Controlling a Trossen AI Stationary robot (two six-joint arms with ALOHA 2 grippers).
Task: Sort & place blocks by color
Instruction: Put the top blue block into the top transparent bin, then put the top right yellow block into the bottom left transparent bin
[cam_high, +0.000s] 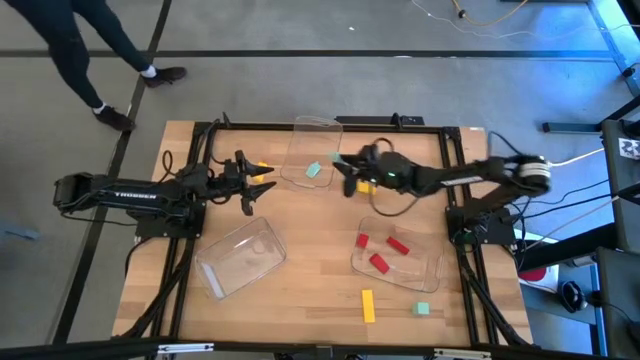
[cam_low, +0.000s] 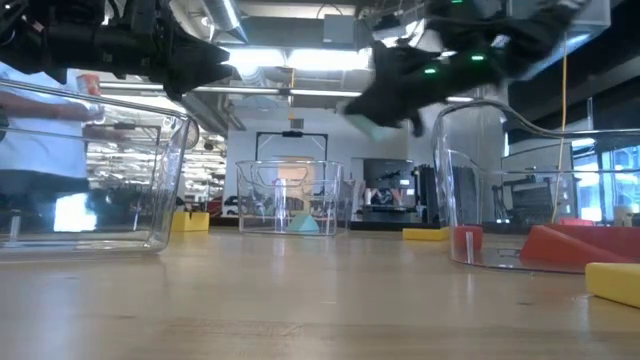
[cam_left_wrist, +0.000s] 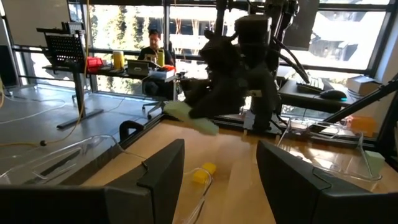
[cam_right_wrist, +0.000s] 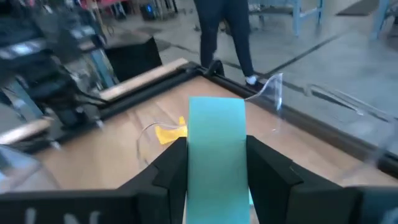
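The wooden counter (cam_high: 310, 300) is carrying three clear trays. The far tray (cam_high: 300, 140) is holding one mint block (cam_high: 313, 171); the right tray (cam_high: 432, 268) is holding three red blocks (cam_high: 382, 252); the near-left tray (cam_high: 240, 258) looks bare.

The left gripper (cam_high: 262, 186) is hanging over the far-left part of the counter with its fingers spread apart and nothing between them. A yellow block (cam_high: 262, 166) is lying just beside it.

The right gripper (cam_right_wrist: 216, 163) is hovering just right of the far tray, its fingers clamped on the two long sides of a mint bar (cam_right_wrist: 216, 138), which is sticking out forward past the fingertips.

A yellow bar (cam_high: 367, 305) and a mint cube (cam_high: 422, 309) are waiting loose on the near side of the counter.

The blocks are likely light, rigid and smooth-faced, so a pinch across two flat parallel sides near the middle should be holding best; a grip near an end could be letting a bar swing or slip. The thin trays look easy to nudge.
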